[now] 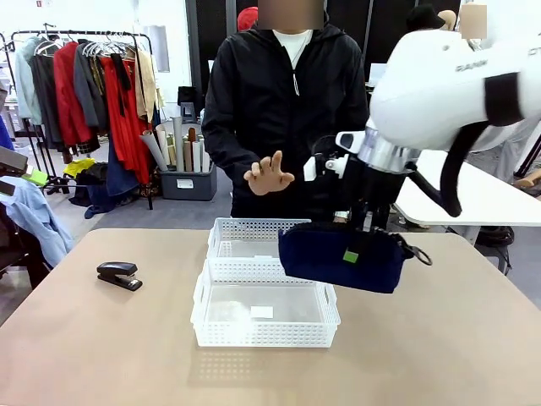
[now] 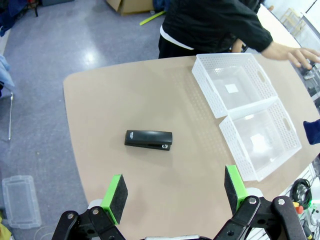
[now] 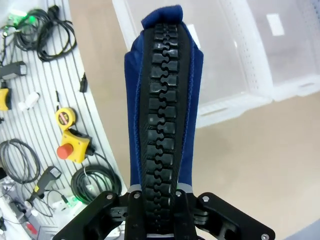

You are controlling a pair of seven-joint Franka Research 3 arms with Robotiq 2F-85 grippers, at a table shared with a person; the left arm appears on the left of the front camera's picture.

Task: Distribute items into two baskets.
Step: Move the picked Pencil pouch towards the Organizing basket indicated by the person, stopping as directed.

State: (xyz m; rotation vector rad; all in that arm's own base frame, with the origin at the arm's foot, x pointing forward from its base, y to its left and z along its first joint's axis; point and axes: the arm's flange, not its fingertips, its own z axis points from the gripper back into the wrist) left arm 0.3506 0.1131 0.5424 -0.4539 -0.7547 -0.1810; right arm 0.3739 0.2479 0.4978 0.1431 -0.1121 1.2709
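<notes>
Now your right gripper (image 1: 353,250) clamps the pouch (image 1: 338,264) above the near basket's (image 1: 262,342) far right corner; your left gripper (image 2: 175,192) gapes wide.

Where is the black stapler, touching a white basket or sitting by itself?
Apart. The left wrist view shows bare table between the stapler and the nearest basket.

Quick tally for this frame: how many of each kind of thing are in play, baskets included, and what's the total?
White baskets: 2, the near basket and the far basket
Navy zip pouch: 1
Black stapler: 1
Total: 4
</notes>
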